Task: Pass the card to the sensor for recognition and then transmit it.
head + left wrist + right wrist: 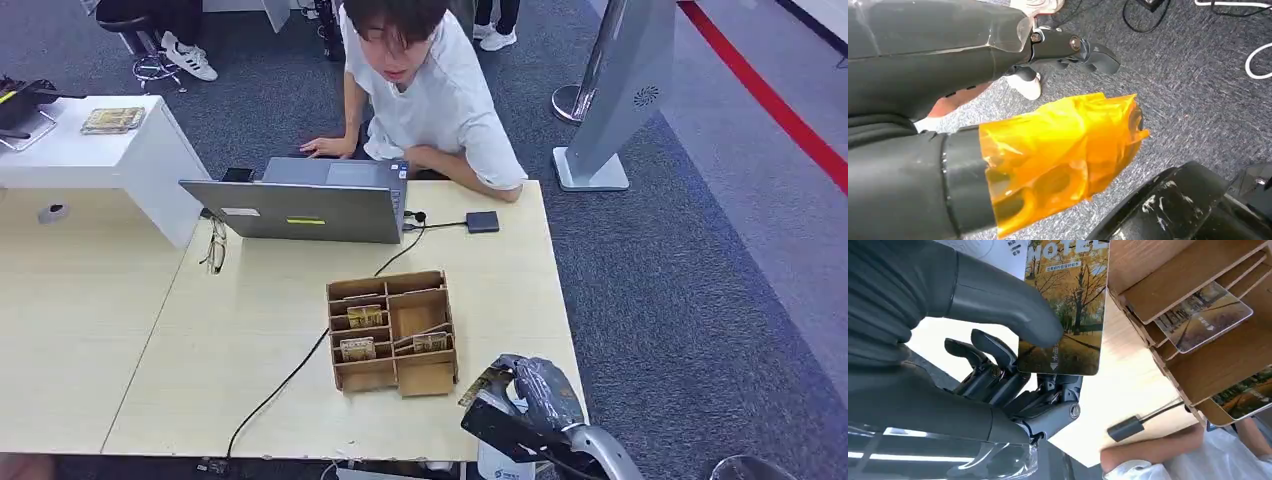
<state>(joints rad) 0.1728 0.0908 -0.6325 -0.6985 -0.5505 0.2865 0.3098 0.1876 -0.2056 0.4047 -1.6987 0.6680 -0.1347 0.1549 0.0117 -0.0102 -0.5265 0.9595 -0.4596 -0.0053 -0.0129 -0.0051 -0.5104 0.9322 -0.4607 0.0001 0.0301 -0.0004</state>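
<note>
Now the right robot hand (998,365) pinches a card (1065,315).
It hovers beside the cardboard box (392,332) over the tabletop (250,330); the left robot hand is open and empty.

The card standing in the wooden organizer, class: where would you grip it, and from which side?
Judging from the right wrist view, take the card by its free edge sticking out past the shelf of the wooden organizer, coming from above, through the open top: fingers on its front and back faces, since the walls enclose the rest.

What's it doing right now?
Right hand holds card near box. Left hand hangs over carpet. Sensor under the right hand, at the near table edge.
</note>
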